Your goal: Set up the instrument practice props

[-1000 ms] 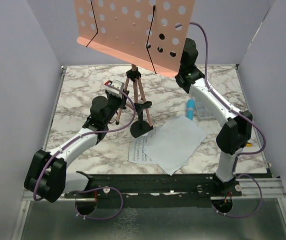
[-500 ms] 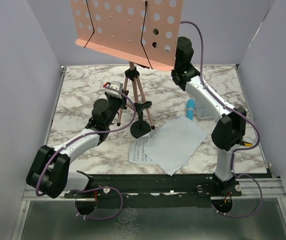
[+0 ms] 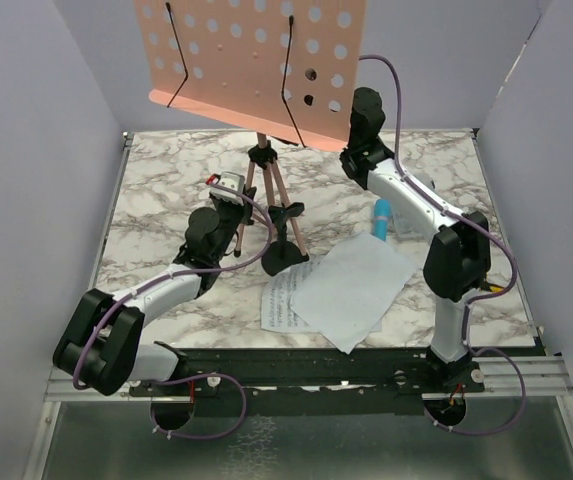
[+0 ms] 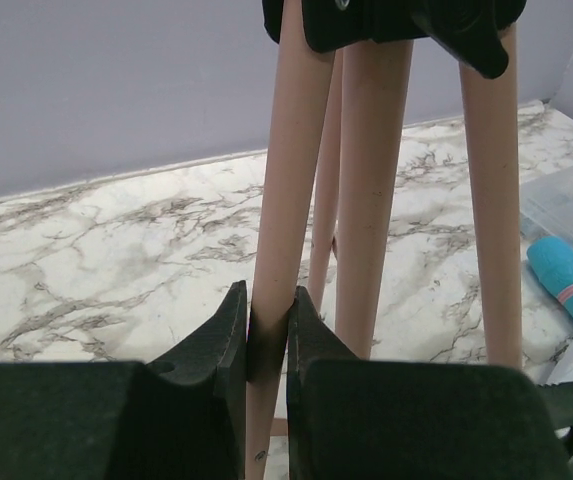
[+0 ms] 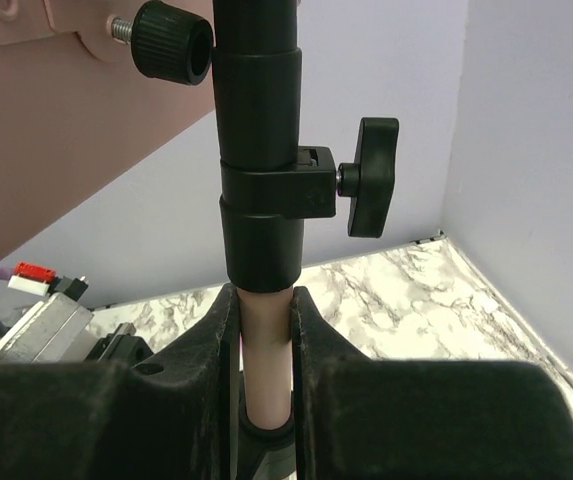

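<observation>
1. A marble-patterned surface (image 3: pixel 166 180) sits between plain lilac walls.
2. The pink hole-dotted music stand (image 3: pixel 246 60) is upright at the back centre of the surface, on thin tripod legs (image 3: pixel 271 195).
3. The left claw (image 4: pixel 266 320) is pinched narrow on one leg. The right claw (image 5: pixel 264 310) grips the centre pole (image 5: pixel 256 100) below the black knob collar (image 5: pixel 286 190).
4. Risk: uneven pulls by the claws could twist or tip the top-heavy stand. A leg could also knock the small black round-based mic stand (image 3: pixel 284 255) just beside it.
5. Since a second ago, the stand's panel has swung leftward and the right arm has moved slightly left and down.
6. The white sheet-music pages (image 3: pixel 351 290) and blue toy microphone (image 3: pixel 380 215) lie front right, untouched.
</observation>
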{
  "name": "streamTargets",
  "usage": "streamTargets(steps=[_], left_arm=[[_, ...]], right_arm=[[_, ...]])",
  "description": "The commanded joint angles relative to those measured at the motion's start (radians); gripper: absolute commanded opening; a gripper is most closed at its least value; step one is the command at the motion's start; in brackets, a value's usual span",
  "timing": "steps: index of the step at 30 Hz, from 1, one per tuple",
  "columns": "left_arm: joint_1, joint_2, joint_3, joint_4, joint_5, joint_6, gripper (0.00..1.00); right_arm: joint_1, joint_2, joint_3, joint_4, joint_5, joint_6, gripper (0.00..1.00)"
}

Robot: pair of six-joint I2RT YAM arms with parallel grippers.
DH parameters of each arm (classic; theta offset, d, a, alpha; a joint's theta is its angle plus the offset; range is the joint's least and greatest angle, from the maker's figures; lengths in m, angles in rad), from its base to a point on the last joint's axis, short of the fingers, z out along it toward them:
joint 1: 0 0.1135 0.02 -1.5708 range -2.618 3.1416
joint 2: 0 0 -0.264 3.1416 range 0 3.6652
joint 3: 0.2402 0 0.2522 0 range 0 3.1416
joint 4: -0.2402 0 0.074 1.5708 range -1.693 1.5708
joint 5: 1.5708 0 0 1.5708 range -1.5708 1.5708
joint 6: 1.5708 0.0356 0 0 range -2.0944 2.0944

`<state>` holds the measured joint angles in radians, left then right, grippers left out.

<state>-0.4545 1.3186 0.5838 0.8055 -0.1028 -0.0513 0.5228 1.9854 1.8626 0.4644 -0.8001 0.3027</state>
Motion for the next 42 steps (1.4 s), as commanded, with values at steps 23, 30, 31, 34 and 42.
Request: streamTargets(steps=[23,30,31,34,42], left_arm=[[-0.15,-0.029,-0.162,-0.123,-0.375,-0.144,0.0],[-0.153,-0.036,-0.16,-0.123,-0.345,-0.129,0.0],[-0.153,-0.038,-0.161,-0.123,-0.341,-0.126,0.0],[-0.153,-0.036,-0.159,-0.123,-0.34,-0.122,0.0],[-0.154,-0.027,-0.148,-0.126,-0.327,-0.096,0.0]], right_arm=[[-0.072,-0.466,-0.506,0.434,0.065,0.013,0.07],[-0.072,-0.438,-0.482,0.458,0.013,0.069,0.24],[-0.072,-0.432,-0.476,0.458,0.005,0.075,0.28],[-0.072,-0.414,-0.451,0.453,-0.014,0.09,0.37],[-0.072,-0.34,-0.38,0.436,-0.061,0.139,0.64]])
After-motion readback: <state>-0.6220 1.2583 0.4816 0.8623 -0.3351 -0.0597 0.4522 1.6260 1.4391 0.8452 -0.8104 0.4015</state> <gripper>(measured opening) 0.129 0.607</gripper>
